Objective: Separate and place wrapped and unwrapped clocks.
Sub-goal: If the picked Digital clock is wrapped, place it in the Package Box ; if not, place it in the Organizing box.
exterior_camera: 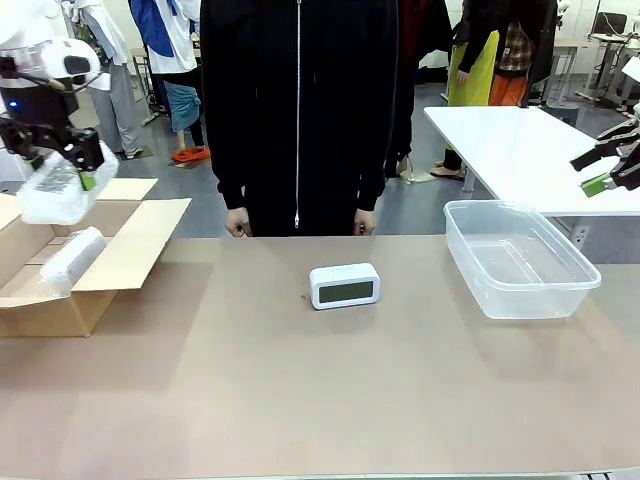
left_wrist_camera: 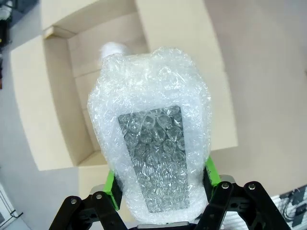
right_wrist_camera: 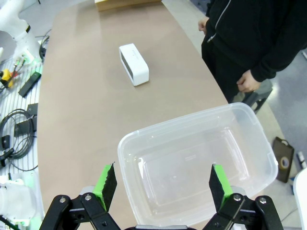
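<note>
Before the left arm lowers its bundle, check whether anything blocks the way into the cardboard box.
Nothing bars the open cardboard box below the left gripper and its held bundle. Another wrapped bundle lies inside, partly beneath the held one, with bare floor beside it.

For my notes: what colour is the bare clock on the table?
The clock is white, with a grey screen; front view shows it best.

From the left wrist, the held bundle covers nearly all of the second bundle down in the cardboard box. Out front, the right end effector runs off the edge.
</note>
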